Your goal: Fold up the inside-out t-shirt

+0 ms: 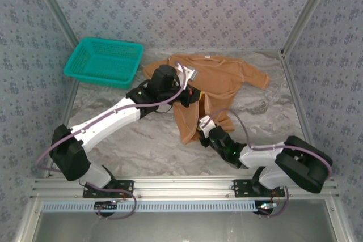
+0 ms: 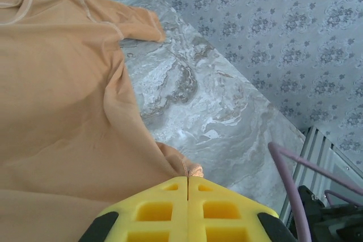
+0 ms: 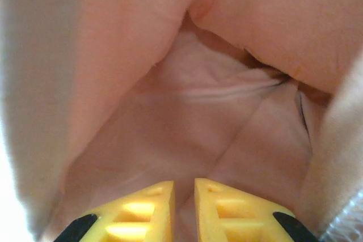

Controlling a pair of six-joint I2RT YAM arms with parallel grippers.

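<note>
Two arms meet over the inside-out t-shirt [image 1: 224, 77], which lies on the tabletop [image 1: 142, 140] right of centre. The left gripper [image 1: 193, 96] sits mid-body and the right gripper [image 1: 204, 125] is at the bunched lower hem.

Left wrist: jaws pressed together on a hem fold. If I lift fast, that thin pinch may slip.

Right wrist: jaws narrowly parted, buried in cloth, nothing visibly between them. Closing blind, I risk grabbing several layers and dragging the shirt askew.

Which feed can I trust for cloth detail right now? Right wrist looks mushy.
Right wrist: the t-shirt is too close, soft-focused, left edge blown out white. Left wrist: sharp, evenly lit; t-shirt seams and the marble table read clearly. Top external: even light, soft shadows, no glare; best for layout.
</note>
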